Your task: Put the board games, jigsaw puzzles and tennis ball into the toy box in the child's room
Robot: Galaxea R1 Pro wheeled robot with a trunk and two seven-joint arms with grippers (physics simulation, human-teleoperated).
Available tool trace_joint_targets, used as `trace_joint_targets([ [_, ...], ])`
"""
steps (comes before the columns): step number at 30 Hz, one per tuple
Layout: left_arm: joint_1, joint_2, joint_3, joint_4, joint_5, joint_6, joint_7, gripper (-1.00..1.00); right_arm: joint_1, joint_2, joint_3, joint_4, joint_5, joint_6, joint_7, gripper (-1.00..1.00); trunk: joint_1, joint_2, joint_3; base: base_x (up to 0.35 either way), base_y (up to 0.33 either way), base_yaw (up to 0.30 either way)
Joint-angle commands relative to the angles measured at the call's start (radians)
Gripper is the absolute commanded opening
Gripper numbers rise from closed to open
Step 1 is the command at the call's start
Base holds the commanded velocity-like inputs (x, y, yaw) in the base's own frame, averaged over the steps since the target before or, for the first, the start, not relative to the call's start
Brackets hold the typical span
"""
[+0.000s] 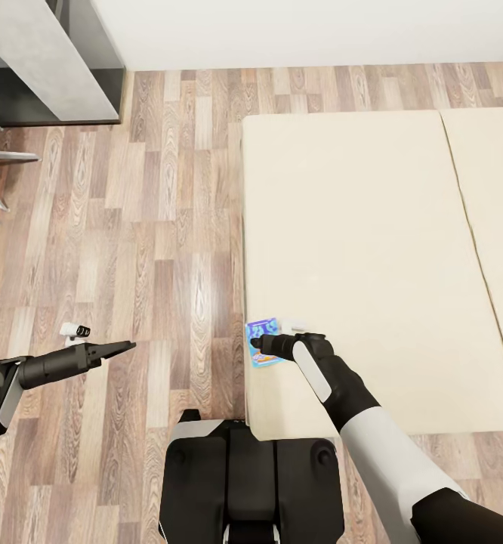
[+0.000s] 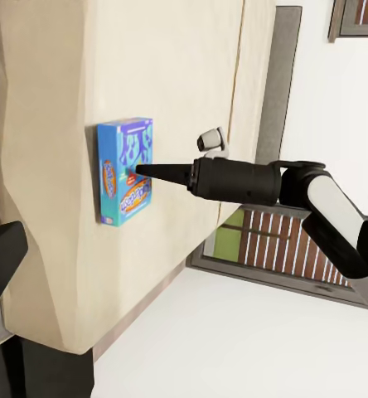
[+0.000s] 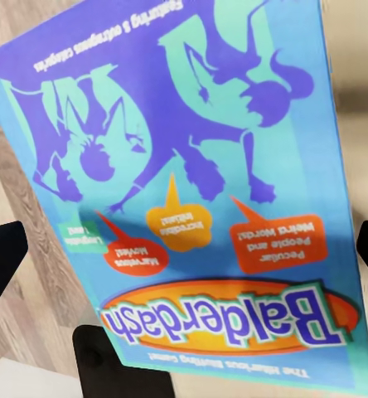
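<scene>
Right claw (image 1: 260,347) over blue board game (image 1: 264,337) at bed (image 1: 372,249) edge — left claw (image 1: 127,347) above floor (image 1: 153,249)

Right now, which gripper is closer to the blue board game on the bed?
Right. The right gripper hovers directly over the blue board game at the bed's edge. The left gripper is off over the floor, well apart.

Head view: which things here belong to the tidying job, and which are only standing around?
Belong to the job:
- blue board game, at the mattress edge
- bed, which it lies on
- right end effector, over the game

Only standing around:
- wood floor
- grey furniture in the far corner
</scene>
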Motion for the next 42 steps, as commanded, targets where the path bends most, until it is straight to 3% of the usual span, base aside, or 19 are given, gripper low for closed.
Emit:
trace_joint_targets([
  [1, -0.001, 0.0, 0.0, 0.0, 0.0, 0.011, -0.004, 1.0, 0.0, 0.0, 0.002, -0.001, -0.011, 0.002, -0.01, 1.0, 0.001, -0.002, -0.001, 0.0, 0.057, 0.0],
  [42, 0.0, 0.0, 0.0, 0.0, 0.0, 0.011, -0.004, 1.0, 0.0, 0.0, 0.002, -0.001, -0.011, 0.002, -0.01, 1.0, 0.001, -0.002, -0.001, 0.0, 0.013, 0.0],
])
